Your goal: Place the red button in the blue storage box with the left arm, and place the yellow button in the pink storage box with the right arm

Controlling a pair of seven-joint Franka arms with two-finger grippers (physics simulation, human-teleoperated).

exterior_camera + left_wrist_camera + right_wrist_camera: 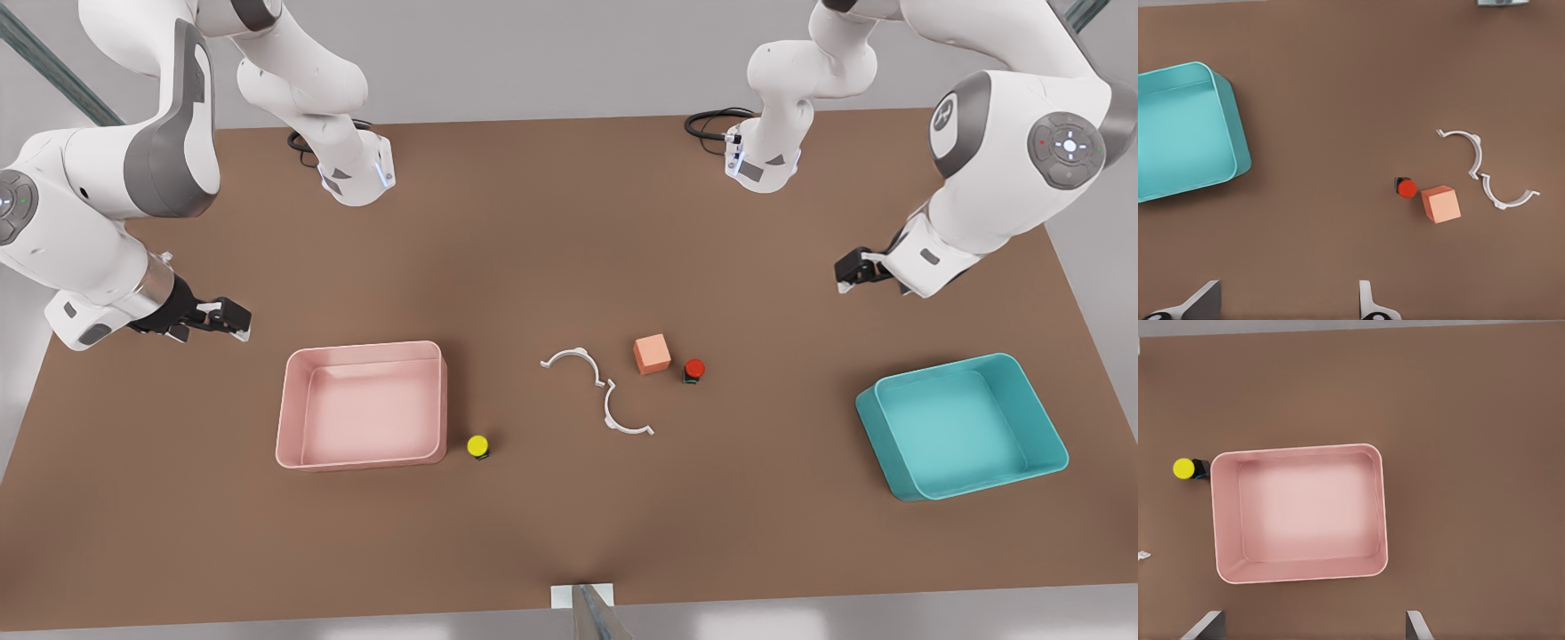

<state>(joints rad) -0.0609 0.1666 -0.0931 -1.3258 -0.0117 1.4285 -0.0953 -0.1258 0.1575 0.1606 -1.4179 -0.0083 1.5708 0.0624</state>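
Neither button is picked up yet. At the front view's left the right tool (233, 318) hovers spread, empty, left of the pink box (363, 404); the yellow button (478, 446) sits just right of that box. The red button (693, 370) rests mid-tabletop beside an orange cube (652, 354). The left tool (845, 271), also spread, hangs beyond the teal box (962, 425). Next, each must descend over its button.

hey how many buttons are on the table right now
2. The red button sits on the table beside the salmon cube, near the middle. The yellow button sits just off the pink storage box, on its side facing the white clips.
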